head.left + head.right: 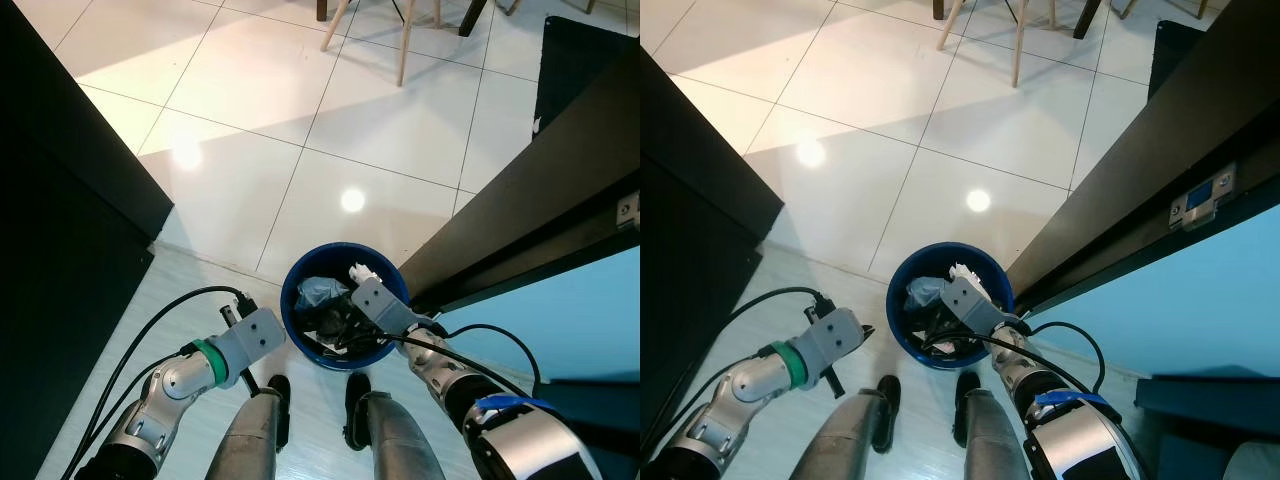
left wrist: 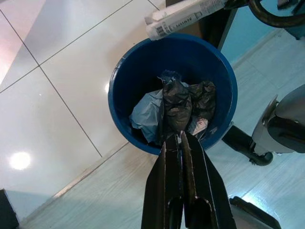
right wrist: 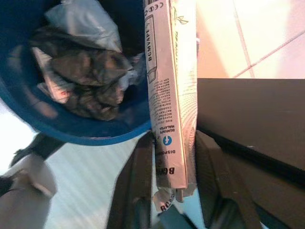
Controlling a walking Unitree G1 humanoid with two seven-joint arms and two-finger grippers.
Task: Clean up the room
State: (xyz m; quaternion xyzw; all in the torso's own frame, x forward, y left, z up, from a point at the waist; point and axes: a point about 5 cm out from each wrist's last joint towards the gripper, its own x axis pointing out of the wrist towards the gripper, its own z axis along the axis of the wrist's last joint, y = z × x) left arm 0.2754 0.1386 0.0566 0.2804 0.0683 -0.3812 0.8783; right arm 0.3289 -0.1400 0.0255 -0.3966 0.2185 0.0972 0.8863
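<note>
The right gripper (image 3: 167, 157) pinches a rolled printed paper package (image 3: 170, 90) between its two fingers, holding it over the rim of the blue trash bin (image 1: 300, 345) that stands on the floor at the robot's feet, just beside a dark door. The left gripper (image 2: 181, 143), its fingers pressed together and holding nothing, points at the bin from the other side. The bin is only partly filled with crumpled black bags (image 2: 183, 102) and a grey-blue one, well below the rim, so a package released inside the rim would likely drop into the bin.
</note>
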